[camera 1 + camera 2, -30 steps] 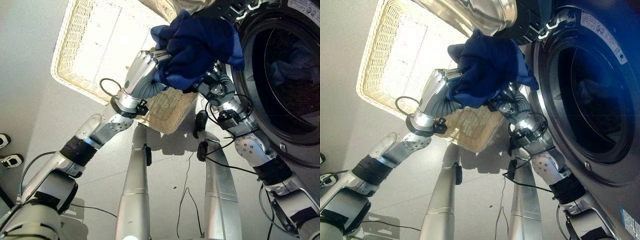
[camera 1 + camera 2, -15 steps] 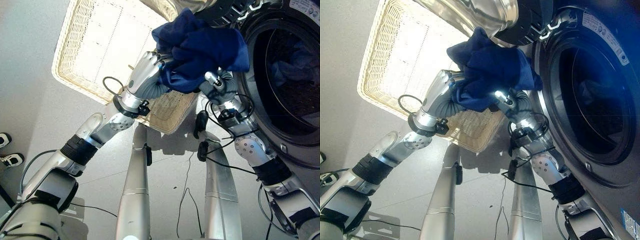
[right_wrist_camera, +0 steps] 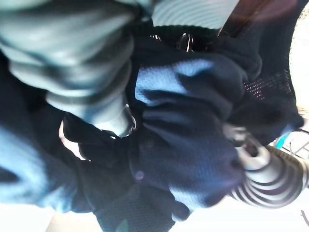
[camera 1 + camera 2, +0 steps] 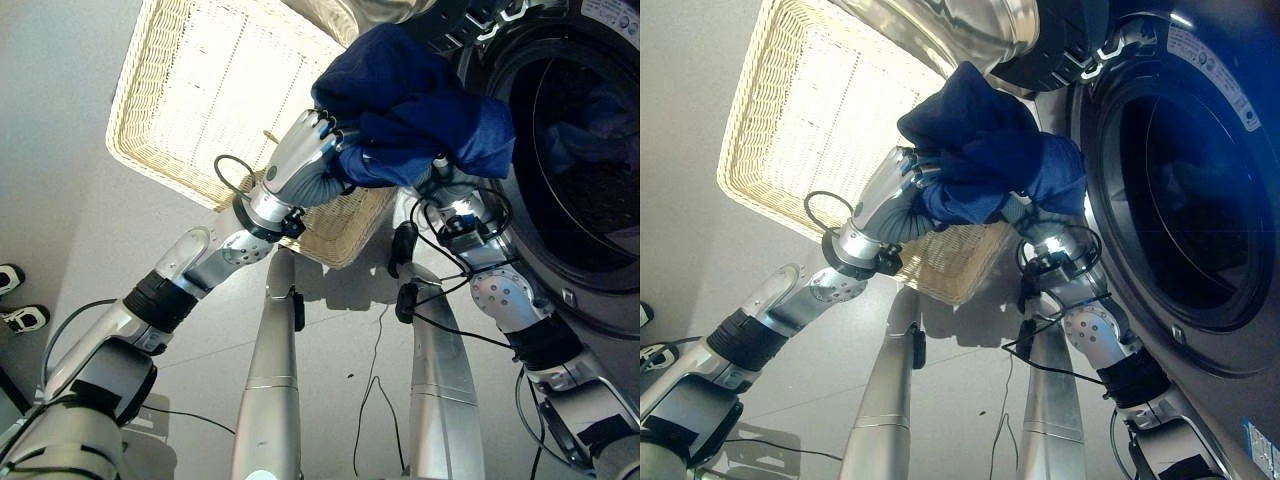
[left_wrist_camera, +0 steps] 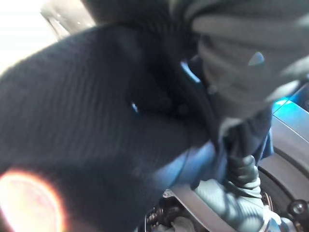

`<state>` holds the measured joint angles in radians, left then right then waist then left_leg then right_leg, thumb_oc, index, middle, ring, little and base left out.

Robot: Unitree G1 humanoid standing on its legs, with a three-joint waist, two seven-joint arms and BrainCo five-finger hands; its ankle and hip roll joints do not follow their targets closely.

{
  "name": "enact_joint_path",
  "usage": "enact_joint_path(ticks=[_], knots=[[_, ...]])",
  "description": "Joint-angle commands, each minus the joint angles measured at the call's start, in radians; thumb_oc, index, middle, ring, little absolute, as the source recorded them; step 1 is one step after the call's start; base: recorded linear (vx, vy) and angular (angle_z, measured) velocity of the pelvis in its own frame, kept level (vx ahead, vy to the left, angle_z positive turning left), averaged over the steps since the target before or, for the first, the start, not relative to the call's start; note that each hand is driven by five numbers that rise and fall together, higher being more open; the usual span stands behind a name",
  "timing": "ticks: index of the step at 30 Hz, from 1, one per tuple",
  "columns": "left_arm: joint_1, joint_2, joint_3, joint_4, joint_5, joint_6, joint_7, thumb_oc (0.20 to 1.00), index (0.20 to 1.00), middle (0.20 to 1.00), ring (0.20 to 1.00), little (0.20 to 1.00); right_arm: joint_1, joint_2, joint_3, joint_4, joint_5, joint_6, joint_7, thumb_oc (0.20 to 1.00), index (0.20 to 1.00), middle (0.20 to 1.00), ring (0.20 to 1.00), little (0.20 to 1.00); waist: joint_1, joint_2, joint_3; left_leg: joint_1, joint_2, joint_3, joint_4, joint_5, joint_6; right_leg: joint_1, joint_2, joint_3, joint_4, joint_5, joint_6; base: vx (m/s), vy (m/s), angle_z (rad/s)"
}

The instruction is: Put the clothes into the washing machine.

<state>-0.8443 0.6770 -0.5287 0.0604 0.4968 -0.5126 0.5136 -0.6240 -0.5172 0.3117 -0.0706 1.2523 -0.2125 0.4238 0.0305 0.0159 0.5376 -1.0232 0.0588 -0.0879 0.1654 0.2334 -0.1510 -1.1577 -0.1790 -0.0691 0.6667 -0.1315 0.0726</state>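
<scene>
Floor: pale grey, bearing a cream wicker basket (image 4: 190, 110).
Left eye view: left hand (image 4: 300, 160) grips a bundled dark blue garment (image 4: 410, 110) beside the front-loading washing machine (image 4: 590, 270).
Right eye view: right hand (image 4: 1025, 215), fingers hidden.
Progress: garment outside drum; insertion pending.

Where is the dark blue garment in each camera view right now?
Left eye view: blue garment upper centre, bunched between both hands, beside the washing machine's opening.
Right eye view: upper centre, left of that opening.
Left wrist view: across most of the picture.
Right wrist view: centre.
Shared landmark: wicker basket.
</scene>
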Motion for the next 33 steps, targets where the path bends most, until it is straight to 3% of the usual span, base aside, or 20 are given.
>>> enact_joint_path(ticks=[1,12,27,33], knots=[[-0.022,-0.043,0.017,-0.013,0.025,0.025,0.024,1.0,1.0,1.0,1.0,1.0,-0.036,0.063,0.047,-0.166,0.028,-0.009,0.141,0.2,0.2,0.2,0.2,0.2,-0.022,0.004,-0.018,-0.009,-0.097,0.041,0.141,-0.116,0.077,0.084,0.061,-0.079,-0.306,0.258,0.064,0.0,0.0,0.0],[0.026,-0.06,0.054,-0.013,-0.004,0.056,0.078,1.0,1.0,1.0,1.0,1.0,-0.008,0.101,0.025,-0.164,0.149,0.005,0.174,0.2,0.2,0.2,0.2,0.2,-0.014,0.005,-0.018,-0.012,-0.101,0.034,0.141,-0.113,0.08,0.082,0.06,-0.084,-0.301,0.258,0.063,0.0,0.0,0.0],[0.105,-0.078,0.115,-0.006,-0.08,0.067,0.078,1.0,1.0,1.0,1.0,1.0,0.03,0.124,-0.049,-0.161,0.28,-0.043,0.226,0.2,0.2,0.2,0.2,0.2,-0.011,0.01,-0.018,-0.011,-0.101,0.036,0.147,-0.113,0.082,0.083,0.059,-0.085,-0.289,0.254,0.063,0.0,0.0,0.0],[0.141,-0.09,0.151,0.008,-0.165,0.03,0.123,1.0,1.0,1.0,1.0,1.0,0.045,0.126,-0.092,-0.169,0.287,-0.081,0.249,0.2,0.2,0.2,0.2,0.2,-0.011,0.007,-0.018,-0.011,-0.102,0.034,0.151,-0.115,0.085,0.084,0.062,-0.084,-0.283,0.253,0.062,0.0,0.0,0.0]])
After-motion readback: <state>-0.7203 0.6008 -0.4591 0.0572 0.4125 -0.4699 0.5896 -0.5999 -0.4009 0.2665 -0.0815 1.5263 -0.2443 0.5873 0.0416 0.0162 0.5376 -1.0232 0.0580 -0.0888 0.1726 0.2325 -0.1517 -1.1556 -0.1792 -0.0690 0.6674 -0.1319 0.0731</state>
